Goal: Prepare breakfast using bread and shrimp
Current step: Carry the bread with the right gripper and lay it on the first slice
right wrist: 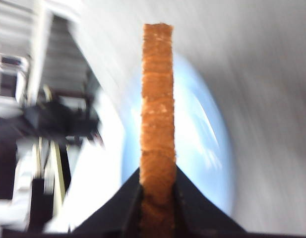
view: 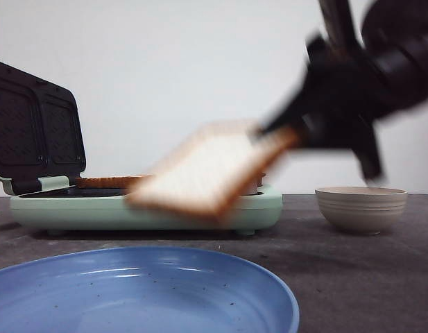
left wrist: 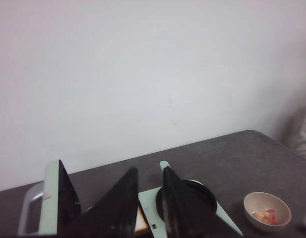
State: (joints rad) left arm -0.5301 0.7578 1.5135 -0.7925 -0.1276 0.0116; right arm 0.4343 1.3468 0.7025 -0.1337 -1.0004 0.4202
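My right gripper (view: pixel 283 135) is shut on one corner of a bread slice (view: pixel 207 170), which hangs tilted and motion-blurred in the air before the mint-green sandwich maker (view: pixel 144 208). In the right wrist view the slice's brown crust (right wrist: pixel 157 99) stands edge-on between the shut fingers (right wrist: pixel 157 186). A second bread slice (view: pixel 106 182) lies flat in the maker, whose lid (view: pixel 37 132) stands open. Its corner (left wrist: pixel 141 225) shows between the fingers of my left gripper (left wrist: pixel 150 171), which is open and empty above the maker (left wrist: pixel 187 208). Shrimp (left wrist: pixel 266 215) lie in a small beige bowl (left wrist: pixel 281 218).
A blue plate (view: pixel 130 291) sits at the near edge of the table and shows blurred behind the held slice (right wrist: pixel 202 139). The beige bowl (view: pixel 361 208) stands to the right of the maker. A white wall lies behind the dark tabletop (view: pixel 352 277).
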